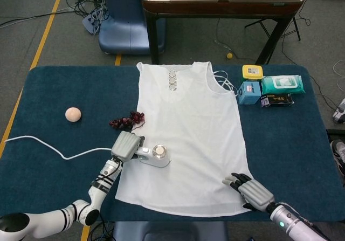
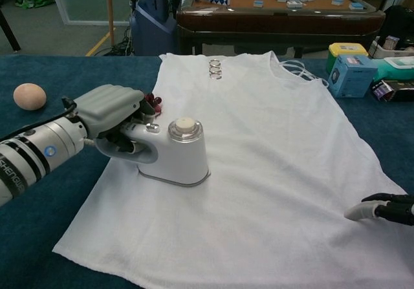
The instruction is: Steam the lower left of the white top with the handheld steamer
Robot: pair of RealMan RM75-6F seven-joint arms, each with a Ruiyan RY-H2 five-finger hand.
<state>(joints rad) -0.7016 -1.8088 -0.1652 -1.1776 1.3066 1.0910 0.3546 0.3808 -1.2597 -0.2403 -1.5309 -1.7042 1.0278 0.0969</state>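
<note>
We see our left hand wrapped around the handle of the handheld steamer, whose flat base sits on the white top near its left edge, just beside the bunch of grapes. The top lies flat on the blue table, neck far from us, hem near us. The lower left corner lies from the steamer toward us and slightly left, but we judge the coming stroke should pull left across the garment and off its left edge. Our right hand rests on the lower right hem, fingers apart, holding nothing. The right hand is nearer.
</note>
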